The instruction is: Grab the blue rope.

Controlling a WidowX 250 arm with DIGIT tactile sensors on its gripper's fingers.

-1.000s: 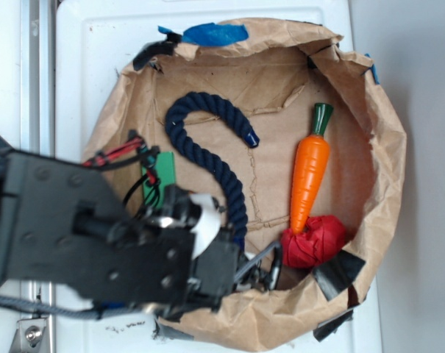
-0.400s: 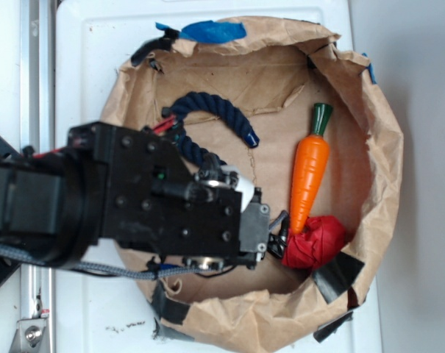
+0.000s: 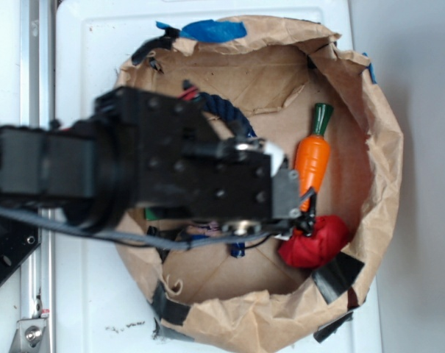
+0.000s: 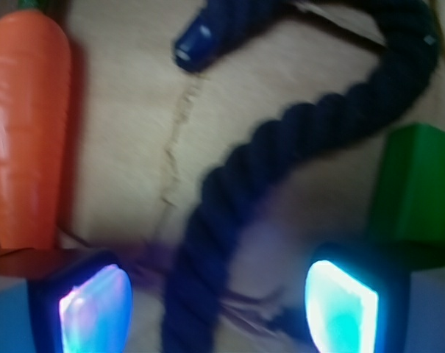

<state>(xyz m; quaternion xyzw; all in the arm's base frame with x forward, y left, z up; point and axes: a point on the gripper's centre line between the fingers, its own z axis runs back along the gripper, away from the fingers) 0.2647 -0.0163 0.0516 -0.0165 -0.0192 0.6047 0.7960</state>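
The blue rope (image 4: 281, 151) is thick, dark navy and twisted. In the wrist view it curves from the top right down to the bottom middle, and its glossy capped end (image 4: 196, 37) lies at the top. My gripper (image 4: 218, 309) is open, with the rope's lower stretch running between the fingers and nearer the left pad (image 4: 97, 309). The rope does not touch either pad. In the exterior view my arm (image 3: 193, 173) covers most of the rope; only its upper arch (image 3: 221, 107) and lower end show. The fingertips are hidden under the arm there.
The things lie in a crumpled brown paper bag (image 3: 376, 147) with raised walls. An orange carrot (image 4: 27, 125) lies left of the fingers, a green block (image 4: 413, 184) to the right. A red cloth bundle (image 3: 314, 239) sits below the carrot (image 3: 312, 158). Blue tape (image 3: 215, 31) is on the far rim.
My arm has moved from the bag's lower left up and to the right over its middle. It now covers far more of the rope.
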